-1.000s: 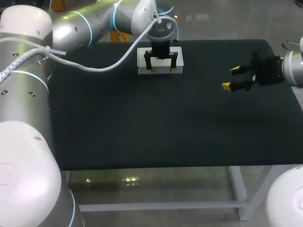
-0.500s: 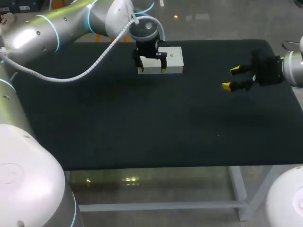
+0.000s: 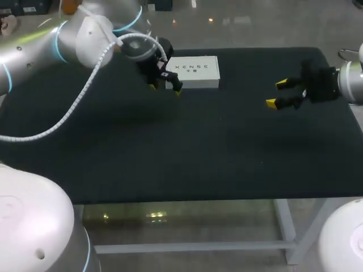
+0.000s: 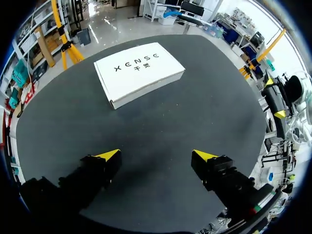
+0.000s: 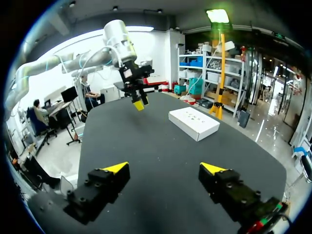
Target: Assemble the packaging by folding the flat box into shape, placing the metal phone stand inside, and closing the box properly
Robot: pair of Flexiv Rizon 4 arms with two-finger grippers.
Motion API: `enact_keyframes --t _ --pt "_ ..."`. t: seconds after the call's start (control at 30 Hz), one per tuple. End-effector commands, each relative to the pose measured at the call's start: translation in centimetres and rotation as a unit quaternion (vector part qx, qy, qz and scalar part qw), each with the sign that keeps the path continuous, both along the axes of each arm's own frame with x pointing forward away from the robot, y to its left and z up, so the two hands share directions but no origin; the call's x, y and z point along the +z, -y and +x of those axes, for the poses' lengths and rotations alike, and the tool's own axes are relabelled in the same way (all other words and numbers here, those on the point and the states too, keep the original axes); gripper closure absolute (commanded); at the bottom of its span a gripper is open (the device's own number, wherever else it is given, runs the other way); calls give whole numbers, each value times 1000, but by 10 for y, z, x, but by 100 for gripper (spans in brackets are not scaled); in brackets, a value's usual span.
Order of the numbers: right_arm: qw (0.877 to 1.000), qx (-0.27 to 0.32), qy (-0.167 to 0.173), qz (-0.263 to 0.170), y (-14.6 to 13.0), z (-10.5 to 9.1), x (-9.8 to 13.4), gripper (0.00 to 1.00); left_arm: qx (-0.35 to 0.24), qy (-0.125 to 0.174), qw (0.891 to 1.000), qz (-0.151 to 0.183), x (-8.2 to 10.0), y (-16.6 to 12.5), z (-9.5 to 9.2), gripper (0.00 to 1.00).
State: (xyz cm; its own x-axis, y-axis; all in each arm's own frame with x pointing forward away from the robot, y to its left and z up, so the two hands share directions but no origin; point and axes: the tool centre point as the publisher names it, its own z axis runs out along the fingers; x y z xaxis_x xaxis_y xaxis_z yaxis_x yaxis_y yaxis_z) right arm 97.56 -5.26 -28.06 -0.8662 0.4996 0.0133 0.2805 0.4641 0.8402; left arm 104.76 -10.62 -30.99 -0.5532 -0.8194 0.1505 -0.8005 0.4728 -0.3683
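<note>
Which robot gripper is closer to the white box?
Left. The left gripper hangs open right beside the box, not touching it. The right gripper is open too, far off on the box's other side.

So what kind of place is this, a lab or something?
Probably a robotics lab test bench: the left arm's fingers and right arm's fingers, yellow-tipped, hang open over a black table bearing one white box.

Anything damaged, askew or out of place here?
Nothing stands out: the white box lies flat and closed on the table, with the left gripper and right gripper open and clear of it.
</note>
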Motion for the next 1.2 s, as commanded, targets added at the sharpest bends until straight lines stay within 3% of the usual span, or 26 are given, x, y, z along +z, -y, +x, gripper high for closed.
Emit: enact_keyframes --t 0.03,0.3,0.63,1.0,1.2 --pt "1000 2 0 2 1 0 0 0 5 170 978 -117 -5 -28 -38 0" --pt "1000 2 0 2 1 0 0 0 -43 222 961 -157 -7 -42 -54 0" --pt "1000 2 0 2 1 0 0 0 -106 245 940 -210 -4 -55 -62 0" --pt "1000 2 0 2 1 0 0 0 -126 278 930 -203 -3 -61 -71 0" --pt "1000 2 0 2 1 0 0 0 -120 294 928 -195 7 -66 -78 0"
